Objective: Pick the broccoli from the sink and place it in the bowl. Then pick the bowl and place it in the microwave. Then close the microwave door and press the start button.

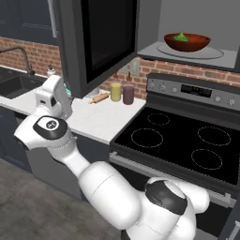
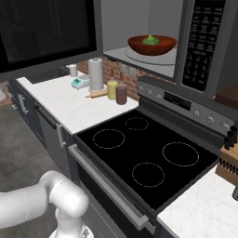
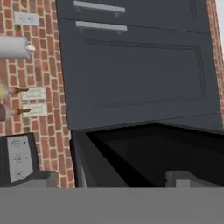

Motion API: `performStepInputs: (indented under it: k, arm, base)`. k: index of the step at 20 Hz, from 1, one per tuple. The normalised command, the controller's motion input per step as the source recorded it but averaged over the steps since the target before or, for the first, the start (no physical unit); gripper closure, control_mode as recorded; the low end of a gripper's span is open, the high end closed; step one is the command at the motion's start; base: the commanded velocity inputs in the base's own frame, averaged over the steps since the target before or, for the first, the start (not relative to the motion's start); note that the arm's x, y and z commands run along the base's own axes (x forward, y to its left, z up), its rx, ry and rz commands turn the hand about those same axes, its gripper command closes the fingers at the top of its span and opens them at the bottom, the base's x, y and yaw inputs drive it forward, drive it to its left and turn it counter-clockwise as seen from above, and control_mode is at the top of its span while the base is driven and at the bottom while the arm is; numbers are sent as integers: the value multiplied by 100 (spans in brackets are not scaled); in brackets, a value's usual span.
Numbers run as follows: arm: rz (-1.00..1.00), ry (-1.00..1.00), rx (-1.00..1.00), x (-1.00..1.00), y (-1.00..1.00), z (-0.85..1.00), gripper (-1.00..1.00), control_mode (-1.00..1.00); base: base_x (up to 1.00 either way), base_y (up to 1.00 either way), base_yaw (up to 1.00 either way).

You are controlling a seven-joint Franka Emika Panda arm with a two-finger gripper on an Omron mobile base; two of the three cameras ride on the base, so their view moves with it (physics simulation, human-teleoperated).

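Left base view: the bowl (image 1: 186,42) sits on the round glass plate (image 1: 190,51) inside the open microwave (image 1: 197,28), with the broccoli (image 1: 180,37) lying in it. The microwave door (image 1: 101,42) stands swung out to the left, its dark glass facing the camera. The white arm rises from the lower right and bends left, its hand (image 1: 52,96) low beside the door's outer edge, over the white surface (image 1: 101,117). A rolling pin (image 1: 99,98), a yellow jar (image 1: 115,92) and a dark jar (image 1: 128,94) stand on that surface against the brick wall. The sink (image 1: 16,84) with its black faucet (image 1: 23,56) lies at far left. Right base view: the bowl (image 2: 152,45) and the broccoli (image 2: 150,40) show again inside the microwave (image 2: 204,42), next to its keypad column, and the door (image 2: 46,35) fills the upper left. A paper towel roll (image 2: 95,73) stands on the surface (image 2: 69,104) behind the jars, and a knife block (image 2: 228,160) sits at the right edge. Hand view: rolled sideways, it looks at dark cabinet doors (image 3: 135,65) and brick wall, with the door's black edge (image 3: 131,153) close below. The fingers' (image 3: 113,177) grey tips stand wide apart, holding nothing.
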Motion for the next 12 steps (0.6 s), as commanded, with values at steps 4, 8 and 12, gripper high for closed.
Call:
performStepInputs:
  k: [4, 8, 12]
  arm:
    - [0, -9, 20, 0, -100, 36, -100, -100]
    - [0, -9, 21, 0, -100, 38, -100, -100]
    - [0, -8, 21, 0, -100, 41, -100, -100]
  base:
    - [0, 0, 0]
    - [0, 0, 0]
    - [0, 0, 0]
